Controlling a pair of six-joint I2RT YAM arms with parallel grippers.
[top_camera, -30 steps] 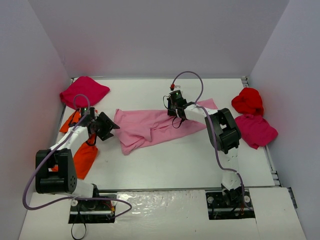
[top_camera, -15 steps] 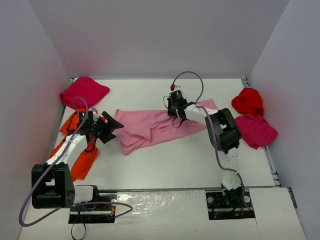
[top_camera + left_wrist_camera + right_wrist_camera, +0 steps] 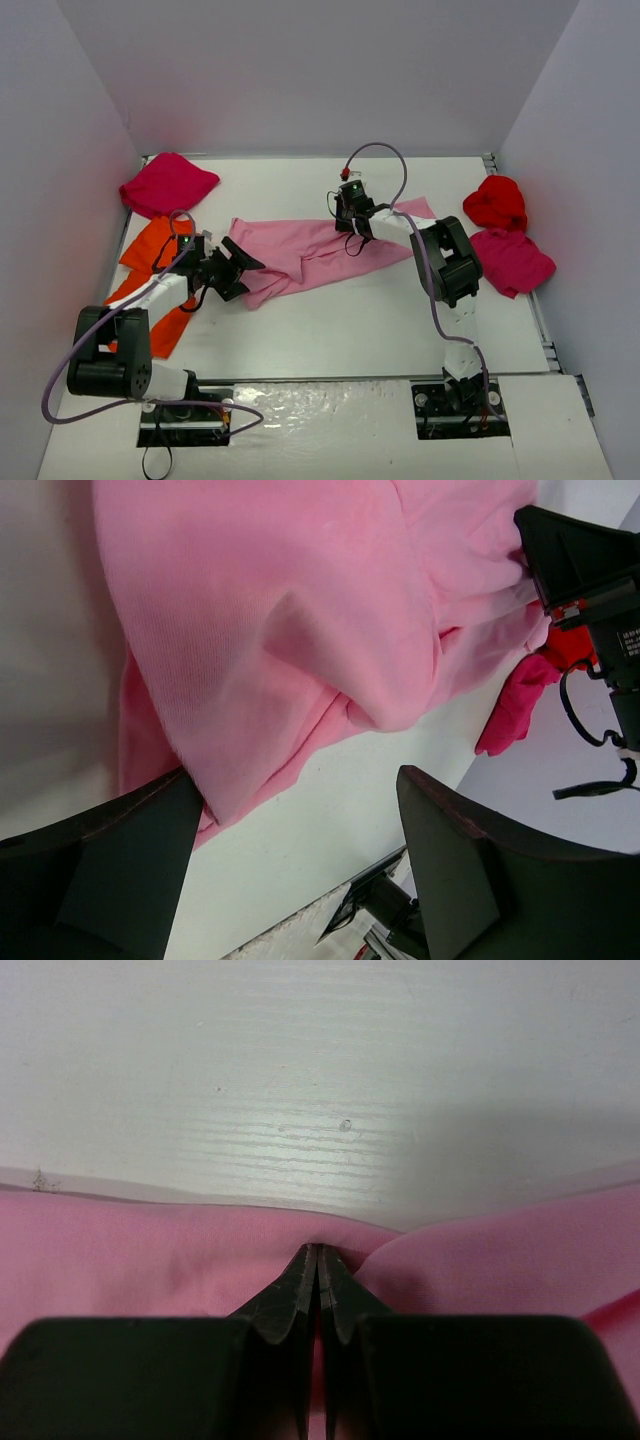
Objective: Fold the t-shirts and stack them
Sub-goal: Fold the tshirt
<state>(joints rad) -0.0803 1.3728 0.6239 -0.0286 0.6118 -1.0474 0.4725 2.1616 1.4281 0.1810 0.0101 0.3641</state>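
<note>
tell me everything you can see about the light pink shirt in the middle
The light pink t-shirt is plain soft cloth, lying crumpled and stretched into a long band across the middle of the white table. The right gripper is shut on its far edge, puckering the cloth. The left gripper stands open at its left near corner, not closed on it.

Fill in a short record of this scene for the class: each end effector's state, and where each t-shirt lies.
Left end effector: open, jaws at the left end of the pink t-shirt
Right end effector: shut on the pink t-shirt's far edge
Pink t-shirt: mid-table, rumpled, not folded
Orange t-shirts: left side, partly under the left arm
Crimson t-shirt: bunched, far left corner
Red t-shirt: bunched, far right
Magenta t-shirt: right edge, just nearer than the red one
Stack: none yet
</note>
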